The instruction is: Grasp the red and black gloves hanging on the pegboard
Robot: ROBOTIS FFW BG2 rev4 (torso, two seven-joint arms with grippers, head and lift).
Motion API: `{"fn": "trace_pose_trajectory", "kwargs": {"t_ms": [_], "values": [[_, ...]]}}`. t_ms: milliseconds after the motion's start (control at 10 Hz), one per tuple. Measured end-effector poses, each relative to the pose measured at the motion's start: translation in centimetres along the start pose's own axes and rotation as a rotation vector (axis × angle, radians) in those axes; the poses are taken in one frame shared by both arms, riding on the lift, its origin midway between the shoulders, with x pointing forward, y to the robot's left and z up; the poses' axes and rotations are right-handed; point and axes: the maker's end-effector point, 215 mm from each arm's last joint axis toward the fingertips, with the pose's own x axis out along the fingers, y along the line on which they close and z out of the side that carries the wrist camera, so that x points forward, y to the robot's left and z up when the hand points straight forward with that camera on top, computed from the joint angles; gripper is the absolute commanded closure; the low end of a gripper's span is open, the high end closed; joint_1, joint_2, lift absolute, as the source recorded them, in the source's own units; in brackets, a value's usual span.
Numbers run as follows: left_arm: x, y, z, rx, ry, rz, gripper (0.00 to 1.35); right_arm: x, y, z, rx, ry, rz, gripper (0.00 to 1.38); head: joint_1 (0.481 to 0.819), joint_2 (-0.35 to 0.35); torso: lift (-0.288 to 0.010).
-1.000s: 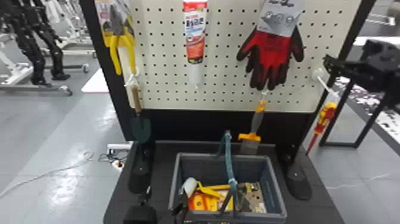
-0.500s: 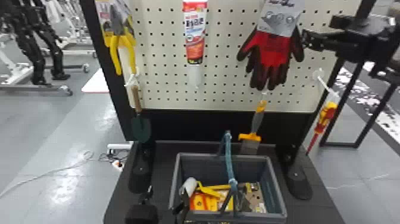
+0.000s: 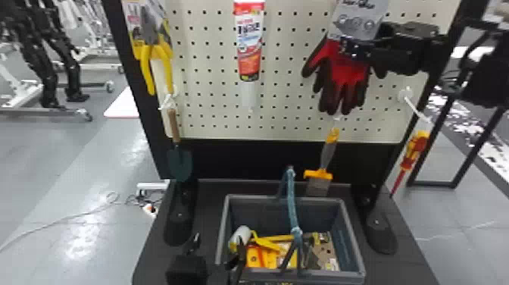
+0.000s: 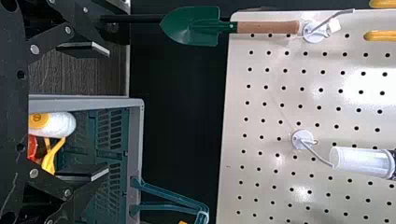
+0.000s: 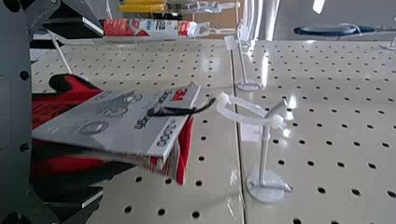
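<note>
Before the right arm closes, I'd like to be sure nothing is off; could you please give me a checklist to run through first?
1. Right tool open: ok, fingers wide apart.
2. Gloves between its fingers: ok, card header lies inside.
3. Gloves hanging from the white hook: ok, black tie looped on it.
4. Fingers clear of the pegboard: cannot tell.
5. Left tool out of the way: ok, open, low by the grey basket.
</note>
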Motion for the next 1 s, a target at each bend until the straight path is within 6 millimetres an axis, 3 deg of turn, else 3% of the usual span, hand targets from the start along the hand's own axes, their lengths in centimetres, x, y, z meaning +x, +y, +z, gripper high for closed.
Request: {"fn": "trace_pose_trajectory", "kwargs": {"t_ms": [100, 300, 400, 1000], "values": [[0.2, -0.2, 0.0, -0.001, -0.001, -0.004, 0.39, 0.5, 0.3, 0.6, -0.007, -0.012, 0.018, 0.2, 0.549, 0.0, -0.1], [0.3, -0.3, 0.1, -0.002, -0.002, -0.007, 0.39, 0.6, -0.2, 2.2, -0.025, -0.042, 0.019, 1.0, 0.549, 0.0, -0.1], [0.3, -0.3, 0.1, -0.003, -0.002, -0.007, 0.39, 0.6, -0.4, 2.5, -0.015, -0.056, 0.02, 1.27, 0.549, 0.0, -0.1], [0.3, -0.3, 0.1, -0.005, -0.003, -0.007, 0.39, 0.6, -0.1, 2.2, 0.018, -0.079, 0.029, 1.29, 0.549, 0.0, -0.1]]}}
